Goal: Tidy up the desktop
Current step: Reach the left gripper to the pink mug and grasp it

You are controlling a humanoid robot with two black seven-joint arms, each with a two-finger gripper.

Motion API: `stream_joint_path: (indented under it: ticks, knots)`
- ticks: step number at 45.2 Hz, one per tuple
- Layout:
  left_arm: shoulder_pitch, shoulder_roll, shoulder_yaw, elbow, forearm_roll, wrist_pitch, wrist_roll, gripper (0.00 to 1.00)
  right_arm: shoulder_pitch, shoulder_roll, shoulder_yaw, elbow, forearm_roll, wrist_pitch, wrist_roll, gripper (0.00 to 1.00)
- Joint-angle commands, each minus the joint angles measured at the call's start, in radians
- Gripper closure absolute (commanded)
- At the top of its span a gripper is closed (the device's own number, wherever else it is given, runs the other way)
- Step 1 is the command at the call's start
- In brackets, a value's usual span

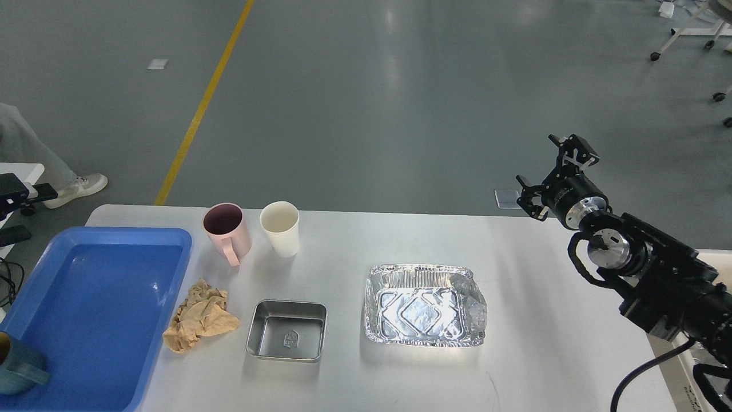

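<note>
The white-grey desktop (543, 297) fills the lower part of the head view. On it stand a pink mug (227, 229) and a white paper cup (280, 228) at the back left. A crumpled brown paper (200, 316), a small steel tray (287, 331) and a foil tray (424, 306) lie nearer the front. My right gripper (543, 165) is open and empty, held above the desktop's far right corner, well apart from the foil tray. My left gripper is partly in view at the left edge.
A blue plastic tray (97, 303) lies at the left edge, with a teal mug (20, 366) in its near left corner. A cream-white bin (677, 372) shows partly behind my right arm at the right edge. A person's shoe (80, 187) is on the floor at far left.
</note>
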Motion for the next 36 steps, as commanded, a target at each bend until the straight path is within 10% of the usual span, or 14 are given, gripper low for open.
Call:
stream_joint_path:
  ticks: [1,36]
  knots:
    - [-0.001,-0.124,-0.004,0.062,0.009,0.052,0.039,0.09,-0.003,-0.002,0.000,0.002,-0.001,0.000,0.000,0.00]
    - [-0.192,-0.857,0.183,0.735,0.072,0.230,0.059,0.06,-0.020,-0.005,0.000,0.002,-0.027,-0.005,0.000,0.00]
